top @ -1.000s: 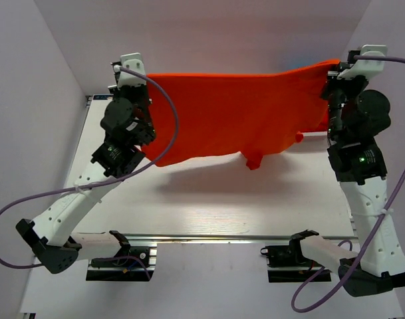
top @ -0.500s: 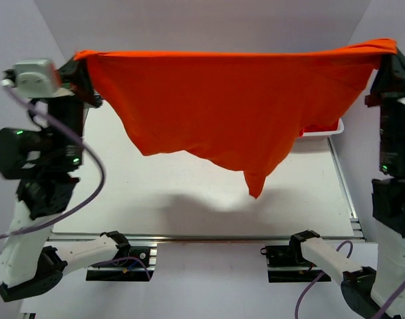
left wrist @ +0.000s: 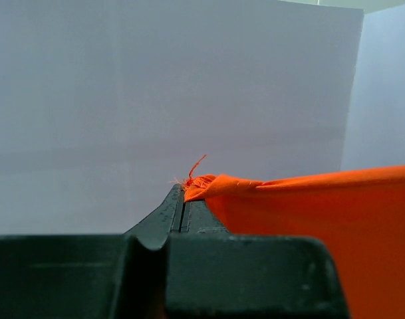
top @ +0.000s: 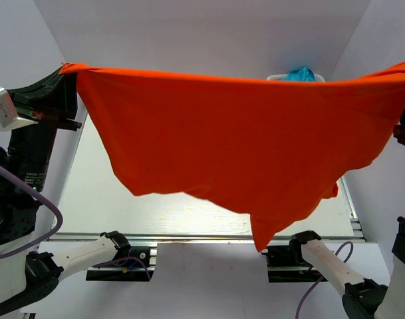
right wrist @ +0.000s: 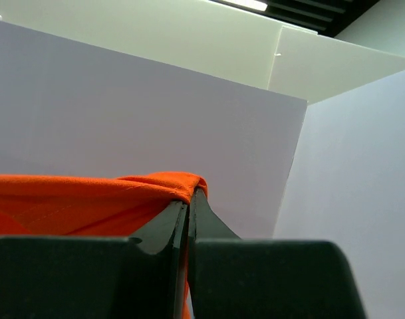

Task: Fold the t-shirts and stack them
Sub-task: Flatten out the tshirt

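Both jaws tight on orange-red t-shirt [top: 242, 153]

Orange t-shirt [top: 235, 146]: matt soft cloth, frayed edge.

Bright, even, soft light, lamp [right wrist: 245, 4] glowing above right gripper [right wrist: 188, 196], sheen on table [top: 182, 216], dark soft-focus foreground in both wrist views, shirt [top: 242, 146] vividly saturated.

The t-shirt [top: 235, 139] is plain bright orange-red, with no pattern. Just above its top edge shows teal-blue fabric [top: 300, 73]. Below the t-shirt, the worktop [top: 155, 212] is white.
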Motion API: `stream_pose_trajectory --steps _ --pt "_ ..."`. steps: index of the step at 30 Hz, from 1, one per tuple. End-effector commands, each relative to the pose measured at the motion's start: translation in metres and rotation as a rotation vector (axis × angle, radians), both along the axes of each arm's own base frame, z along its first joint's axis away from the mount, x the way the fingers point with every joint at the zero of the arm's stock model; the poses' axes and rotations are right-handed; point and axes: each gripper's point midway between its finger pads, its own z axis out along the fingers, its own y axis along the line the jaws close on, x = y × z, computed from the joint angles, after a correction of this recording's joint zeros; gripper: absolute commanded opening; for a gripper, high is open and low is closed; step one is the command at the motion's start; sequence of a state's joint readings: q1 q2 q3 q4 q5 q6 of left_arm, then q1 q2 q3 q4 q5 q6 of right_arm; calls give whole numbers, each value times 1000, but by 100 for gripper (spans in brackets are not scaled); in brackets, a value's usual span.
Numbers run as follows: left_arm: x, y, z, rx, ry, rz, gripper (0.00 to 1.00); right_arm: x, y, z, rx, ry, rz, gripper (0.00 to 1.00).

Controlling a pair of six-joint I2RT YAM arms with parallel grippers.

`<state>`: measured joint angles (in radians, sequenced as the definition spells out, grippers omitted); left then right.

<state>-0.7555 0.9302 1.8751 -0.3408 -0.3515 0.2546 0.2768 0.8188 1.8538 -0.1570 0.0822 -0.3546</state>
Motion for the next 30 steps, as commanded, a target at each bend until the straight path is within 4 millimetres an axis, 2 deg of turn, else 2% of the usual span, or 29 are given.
stream_pose_trajectory --steps 1,2,3,5,6,7,8,9,10,11,12,13,14,15,16,18,19,22,23,24,29,30 --pt "-7 10 4 -26 -1 5 0 -14 -3 9 14 -59 0 0" --pt "4 12 -1 -40 36 52 0 5 2 -3 7 -19 6 0" --pt "20 3 -12 -22 78 77 0 11 3 -6 12 -7 8 0" --pt "43 -6 -29 -12 135 127 0 45 10 -24 19 57 5 0" --pt "54 -13 -41 10 168 143 0 65 14 -40 19 104 2 0" --pt "72 -27 -63 43 211 161 0 73 15 -41 33 90 -1 0" --pt "86 -29 -81 43 249 210 0 84 12 -48 63 109 -21 0" --pt "96 -31 -96 32 276 244 0 119 20 -83 67 186 -16 0" --pt "106 -32 -112 13 304 277 0 132 21 -95 80 212 -25 0" --pt "121 -26 -146 -8 362 375 0 140 18 -101 115 215 -41 0" --pt "130 -26 -166 -12 398 421 0 177 24 -143 129 318 -56 0" --pt "143 -32 -206 11 462 470 0 190 25 -159 138 355 -64 0" --pt "146 -24 -222 -25 490 544 0 210 31 -184 144 402 -61 0" --pt "157 -27 -244 -5 528 576 0 225 37 -209 151 459 -45 0" --pt "166 -29 -270 -8 573 588 0 253 49 -241 117 543 -33 0" --pt "179 -34 -303 32 645 603 0 275 61 -277 112 634 -10 0" --pt "193 -41 -331 78 697 621 0 304 68 -309 118 725 -14 0" --pt "218 -35 -371 110 785 692 0 333 73 -349 115 850 -52 0" --pt "232 -31 -397 136 837 735 0 344 76 -365 102 888 -62 0" --pt "239 -30 -407 157 861 740 0 352 76 -381 89 921 -71 0" --pt "283 -29 -431 148 915 702 0 381 90 -398 56 967 -54 0" --pt "293 -24 -428 126 907 710 0 384 91 -400 53 970 -54 0"
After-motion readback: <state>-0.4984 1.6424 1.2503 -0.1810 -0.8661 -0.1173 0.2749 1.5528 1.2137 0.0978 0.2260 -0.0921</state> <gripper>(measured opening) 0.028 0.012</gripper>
